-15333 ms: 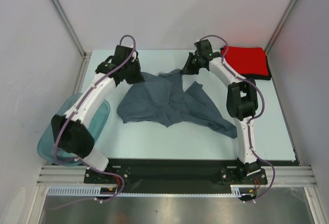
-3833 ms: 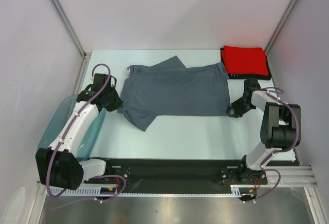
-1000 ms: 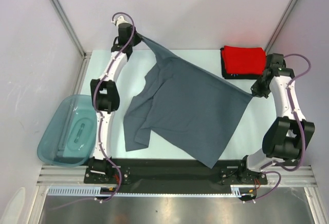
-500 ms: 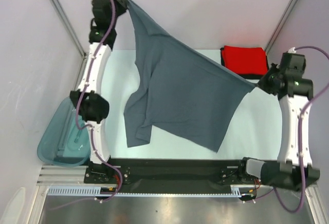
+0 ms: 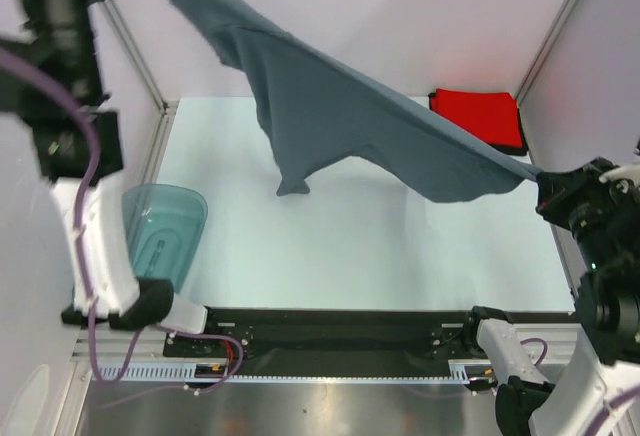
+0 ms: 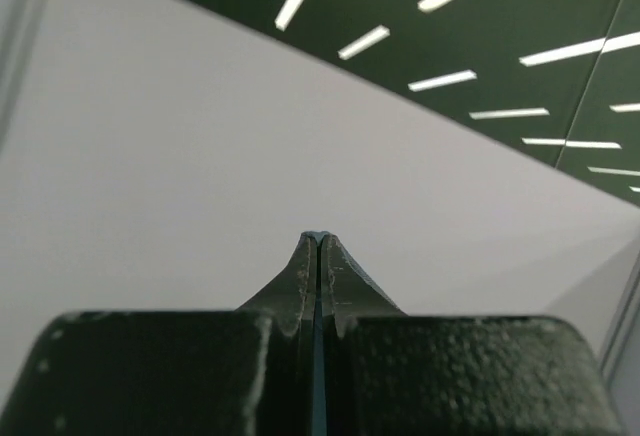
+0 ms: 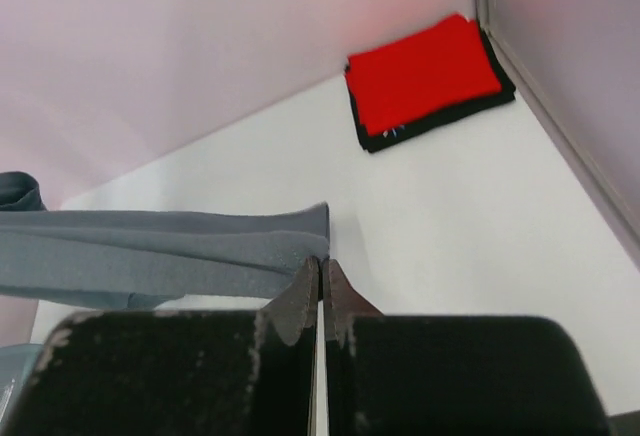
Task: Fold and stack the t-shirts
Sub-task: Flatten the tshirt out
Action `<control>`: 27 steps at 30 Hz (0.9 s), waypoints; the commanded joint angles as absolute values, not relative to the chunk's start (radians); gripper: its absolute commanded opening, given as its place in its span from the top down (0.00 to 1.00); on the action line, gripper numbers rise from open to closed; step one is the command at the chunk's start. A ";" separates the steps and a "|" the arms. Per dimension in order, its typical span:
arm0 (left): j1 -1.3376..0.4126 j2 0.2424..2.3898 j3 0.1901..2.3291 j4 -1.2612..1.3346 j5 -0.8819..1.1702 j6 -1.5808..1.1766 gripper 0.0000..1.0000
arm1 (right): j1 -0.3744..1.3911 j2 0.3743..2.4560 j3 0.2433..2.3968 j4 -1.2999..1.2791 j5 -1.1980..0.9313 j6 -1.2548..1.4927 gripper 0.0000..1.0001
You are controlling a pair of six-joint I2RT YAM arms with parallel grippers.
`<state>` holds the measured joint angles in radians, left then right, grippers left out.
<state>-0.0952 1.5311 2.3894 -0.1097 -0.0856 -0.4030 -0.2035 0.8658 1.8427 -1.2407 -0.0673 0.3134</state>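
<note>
The blue-grey t-shirt (image 5: 350,106) is off the worktop (image 5: 350,256) altogether, strung in the air between the two arms. Its long axis runs as a slanted band. The low end sits just in front of the folded red t-shirt (image 5: 478,116), and the band climbs away from it to the far left, where the cloth leaves the top view at the upper corner. Along the middle the cloth sags, and one loose corner hangs down well to the left of the red t-shirt, apart from the worktop.

The right claw (image 7: 320,266) is the one near the red t-shirt. Its fingers are pressed together on the edge of the grey cloth, which stretches away leftward from the tips. The red t-shirt lies beyond it in the corner, on top of the black t-shirt (image 7: 430,120), of which only a dark rim shows.

The left claw (image 6: 318,241) is raised far from the red t-shirt and points at the wall and ceiling. Its fingers are pressed together too, with only a thin bluish sliver between them. Judging by the top view, that is the shirt's other end.

The next move looks like lowering the shirt flat. That turns on keeping this axis taut, so the cloth lands on the bare worktop left of the red t-shirt, clear of the teal tub (image 5: 165,231).
</note>
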 commanded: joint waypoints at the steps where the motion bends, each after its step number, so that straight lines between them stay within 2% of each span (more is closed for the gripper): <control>1: -0.051 1.366 2.333 -0.011 -0.262 -0.227 1.00 | -0.187 0.865 1.931 -1.416 0.041 0.261 1.00; 8: -0.049 1.241 2.287 0.043 -0.333 -0.097 1.00 | -0.086 0.871 2.045 -1.519 0.110 0.314 1.00; 15: -0.049 1.360 2.240 0.049 -0.259 -0.175 0.99 | -0.003 0.919 1.948 -1.519 0.167 0.428 1.00; 17: -0.049 1.469 2.218 0.037 -0.227 -0.212 1.00 | -0.003 0.940 1.910 -1.520 0.218 0.437 1.00; 21: -0.051 1.725 2.238 0.021 -0.080 -0.340 1.00 | -0.005 1.012 1.703 -1.513 0.281 0.436 1.00; 24: -0.072 1.974 2.310 0.014 -0.009 -0.390 1.00 | -0.130 1.080 1.501 -1.436 0.278 0.391 1.00; 25: -0.078 2.053 2.372 0.012 0.027 -0.399 1.00 | -0.159 1.088 1.373 -1.396 0.285 0.374 1.00; 27: -0.110 2.258 2.456 -0.028 0.035 -0.396 1.00 | -0.237 1.135 1.277 -1.267 0.259 0.360 1.00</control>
